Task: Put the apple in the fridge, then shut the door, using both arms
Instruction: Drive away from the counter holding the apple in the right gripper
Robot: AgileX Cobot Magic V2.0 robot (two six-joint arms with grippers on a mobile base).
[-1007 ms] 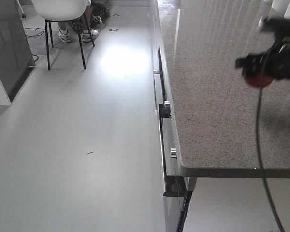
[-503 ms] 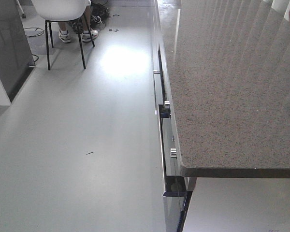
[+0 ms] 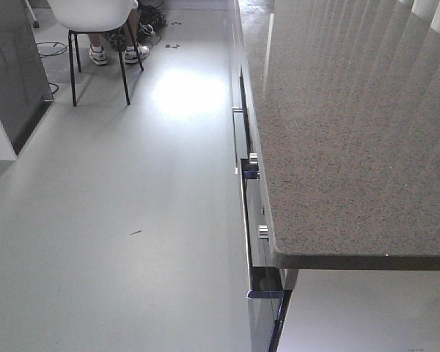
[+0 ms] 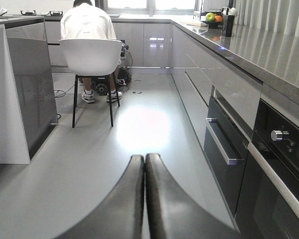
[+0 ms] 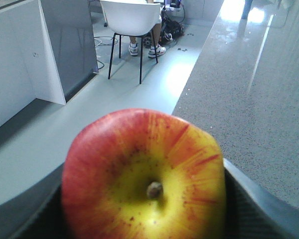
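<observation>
The apple (image 5: 144, 174) has left the speckled stone countertop (image 3: 352, 147). A second ago the right gripper (image 5: 147, 216) showed in the front view, carrying it low over the countertop's right side. Half a second ago only a red sliver remained at the top right corner, and now that view holds bare stone and no arm. The right wrist view shows where it went: the dark fingers (image 5: 40, 219) are clenched on the apple from both sides, stem end toward the lens, with the countertop's edge beyond on the right and the floor on the left. The left gripper (image 4: 144, 162) is pressed shut on nothing, high over the floor beside the oven fronts (image 4: 274, 199) under the countertop, and it faces a person on a white chair (image 4: 89, 55). The pick looks done and the carry under way. Neither the fridge nor the door shows in any view, so the robot probably has some turning to do before placing. The left arm's likely part, the door, is not yet begun.
</observation>
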